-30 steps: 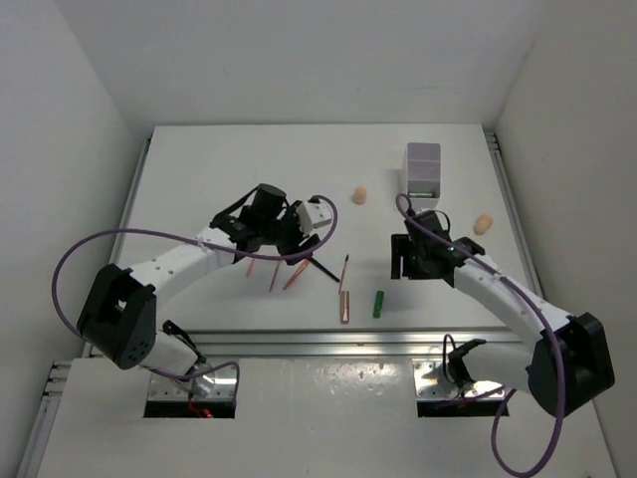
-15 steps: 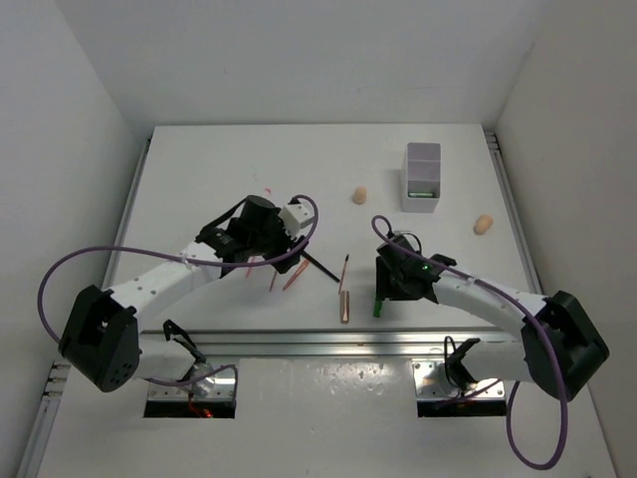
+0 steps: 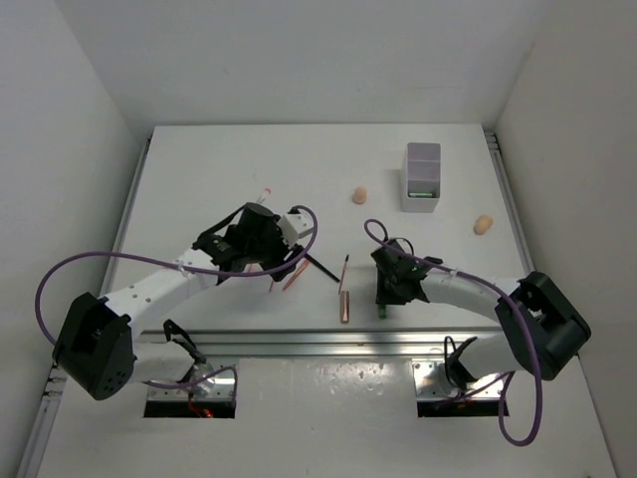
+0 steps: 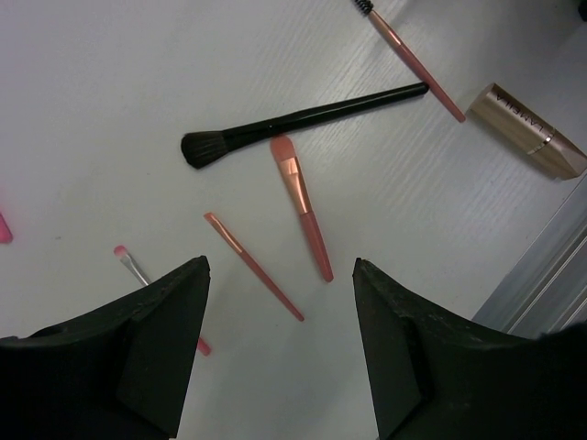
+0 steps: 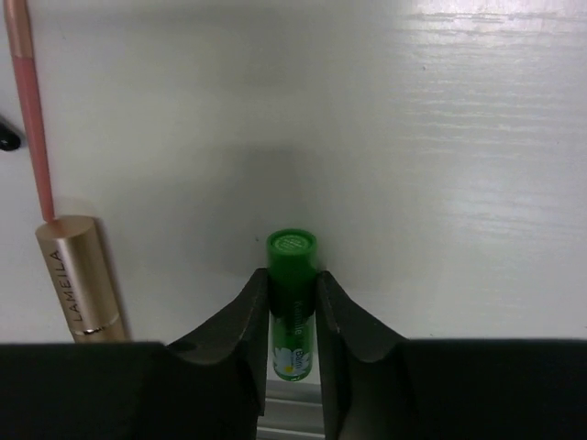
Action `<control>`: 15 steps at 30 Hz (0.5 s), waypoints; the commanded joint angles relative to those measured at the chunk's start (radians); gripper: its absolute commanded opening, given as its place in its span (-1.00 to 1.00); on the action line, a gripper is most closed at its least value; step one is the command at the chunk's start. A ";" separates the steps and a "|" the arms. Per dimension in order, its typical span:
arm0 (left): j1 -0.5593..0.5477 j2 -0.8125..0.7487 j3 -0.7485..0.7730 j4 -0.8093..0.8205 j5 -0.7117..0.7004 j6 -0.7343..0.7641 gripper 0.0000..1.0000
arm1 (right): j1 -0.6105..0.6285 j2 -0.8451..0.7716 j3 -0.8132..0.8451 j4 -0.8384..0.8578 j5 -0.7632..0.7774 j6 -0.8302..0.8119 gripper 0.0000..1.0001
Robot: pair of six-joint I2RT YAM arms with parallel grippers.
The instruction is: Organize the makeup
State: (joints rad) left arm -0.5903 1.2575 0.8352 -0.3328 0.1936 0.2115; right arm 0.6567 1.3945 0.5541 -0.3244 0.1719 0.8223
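Pinched snug in the right claw: the green tube, flat on the table, lying lengthwise in line with the claw, cap pointing away from the wrist, just beside the gold tube. Looks set for a straight lift, then a carry to the box, well apart up the table. Over at the left claw: gaping wide, holding nothing, hovering above the pink brush

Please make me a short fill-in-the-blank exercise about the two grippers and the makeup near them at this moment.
1. The right gripper clamps a tube whose colour is ___.
2. The left gripper hangs above the table with its jaws ___.
3. The longest brush lying below the left gripper is ___ in colour.
Missing words: green; open; black.
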 commanded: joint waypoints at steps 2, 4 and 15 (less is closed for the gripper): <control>-0.009 -0.041 -0.015 0.001 -0.020 0.014 0.39 | -0.022 0.026 -0.014 0.013 -0.029 0.014 -0.77; -0.009 -0.041 -0.015 0.001 -0.020 0.014 0.39 | -0.028 -0.009 -0.013 0.005 -0.023 -0.021 -0.94; 0.027 -0.032 -0.044 0.031 -0.039 0.002 0.42 | -0.401 -0.074 0.373 0.060 -0.032 -0.092 -1.00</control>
State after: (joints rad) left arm -0.5823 1.2411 0.8116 -0.3286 0.1654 0.2276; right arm 0.3756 1.3228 0.7715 -0.3840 0.1253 0.6994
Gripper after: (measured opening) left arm 0.709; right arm 0.178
